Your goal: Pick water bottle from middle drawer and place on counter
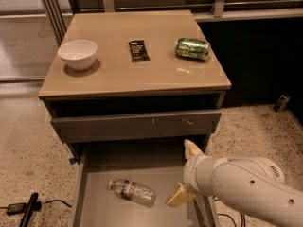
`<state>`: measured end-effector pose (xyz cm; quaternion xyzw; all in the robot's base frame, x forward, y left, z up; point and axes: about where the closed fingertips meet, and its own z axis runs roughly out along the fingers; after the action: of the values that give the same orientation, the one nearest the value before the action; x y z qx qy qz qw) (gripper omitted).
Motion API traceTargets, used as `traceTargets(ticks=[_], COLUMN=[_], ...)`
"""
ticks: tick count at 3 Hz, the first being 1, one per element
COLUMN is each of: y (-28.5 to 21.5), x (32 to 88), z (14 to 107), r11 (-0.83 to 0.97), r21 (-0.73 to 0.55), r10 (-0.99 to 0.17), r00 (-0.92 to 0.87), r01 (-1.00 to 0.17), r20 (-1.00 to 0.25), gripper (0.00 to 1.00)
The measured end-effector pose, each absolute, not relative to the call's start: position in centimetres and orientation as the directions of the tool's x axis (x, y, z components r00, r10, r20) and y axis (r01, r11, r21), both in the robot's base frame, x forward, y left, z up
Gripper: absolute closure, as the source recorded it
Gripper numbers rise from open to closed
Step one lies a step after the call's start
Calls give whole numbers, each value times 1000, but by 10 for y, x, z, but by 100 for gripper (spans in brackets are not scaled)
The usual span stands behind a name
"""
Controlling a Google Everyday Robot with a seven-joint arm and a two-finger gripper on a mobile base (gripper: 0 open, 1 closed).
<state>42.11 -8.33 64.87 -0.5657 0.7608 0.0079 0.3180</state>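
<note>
While poised with claw [177, 173] spread apart just right of the water bottle [132, 192], lying sideways on the middle drawer [142, 167] floor: may nudge it rolling away, or pinch the crinkly plastic crookedly.

My gripper [186, 172] hangs over the right part of the middle drawer [137, 167], with its two fingers spread apart. On the grey floor of this drawer, just left of my gripper, the water bottle [132, 192] lies on its side, not touching the gripper. Higher up and beyond my gripper is the counter [142, 77]. On it are a white bowl [78, 54] far to the left, a dark packet [138, 50] in the middle, and a green can [192, 48] lying on its side, almost straight beyond my gripper.
</note>
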Motion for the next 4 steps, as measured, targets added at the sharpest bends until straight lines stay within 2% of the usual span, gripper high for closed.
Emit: traceTargets(ticks=[1,2,3,4], y=[-60,-29,-28,-28], x=[464,487,505,505], z=[640,667,692,692], r11=[428,470,491,491], r21=[-300,-172,-164,-164], r10=[-767,-602,-515,-515], r00=[-167,-172,-133,-133], r01=[-852,-866,-855,-855], r20=[-620,-780,-847,-847], gripper=[0,0,0,0])
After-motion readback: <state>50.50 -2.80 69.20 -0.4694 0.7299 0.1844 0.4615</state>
